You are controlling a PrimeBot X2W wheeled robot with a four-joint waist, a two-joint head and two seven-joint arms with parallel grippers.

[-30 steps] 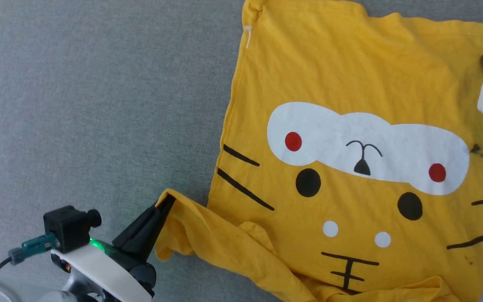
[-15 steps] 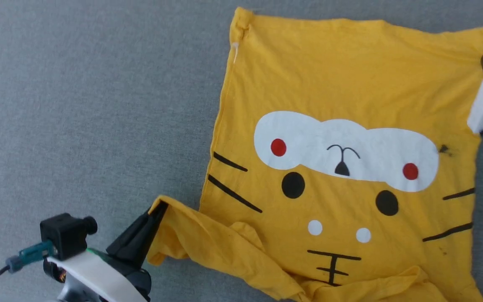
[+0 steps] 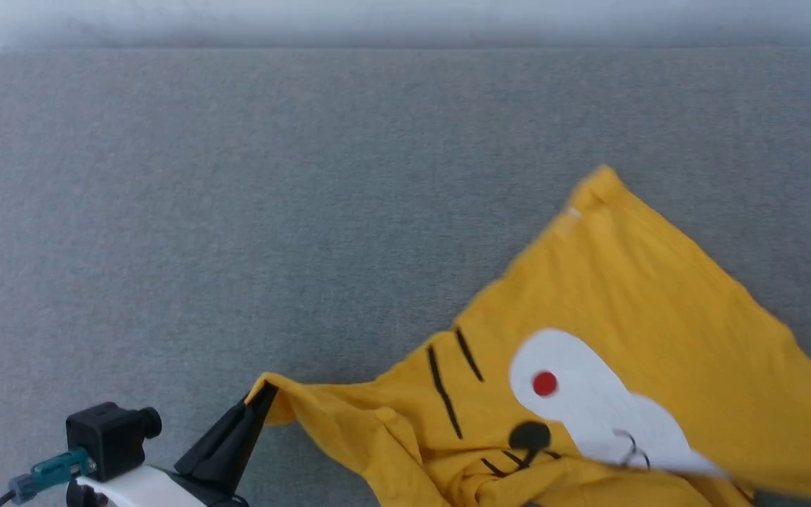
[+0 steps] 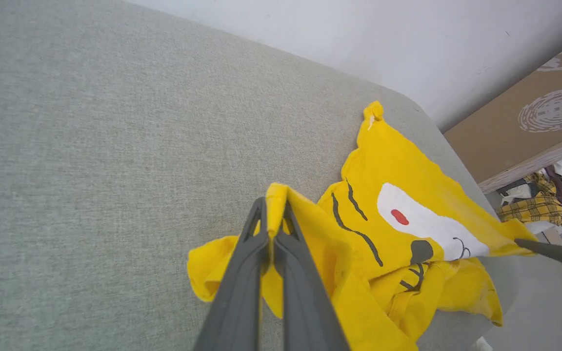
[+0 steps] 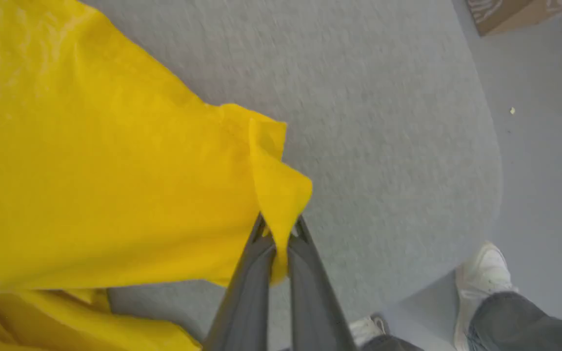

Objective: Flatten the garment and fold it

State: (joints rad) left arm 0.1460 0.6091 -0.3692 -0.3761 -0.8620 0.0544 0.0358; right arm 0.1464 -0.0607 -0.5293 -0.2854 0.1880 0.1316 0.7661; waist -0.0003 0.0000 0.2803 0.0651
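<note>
Head view: the bright yellow cotton T-shirt (image 3: pixel 624 296) with a white, red-dotted patch lies rumpled near the front edge of the grey woven surface (image 3: pixel 236 211), one corner pinched by the left gripper (image 3: pixel 265 398). Left wrist view: those jaws clamp cloth. Right wrist view, blurred: the right gripper (image 5: pixel 281 234) nips another corner, seemingly lifted off that surface. Flattening is the step in hand; next should come drawing both corners apart.

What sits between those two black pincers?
The yellow shirt, running from the left gripper to the right gripper, as the left wrist view shows.
</note>
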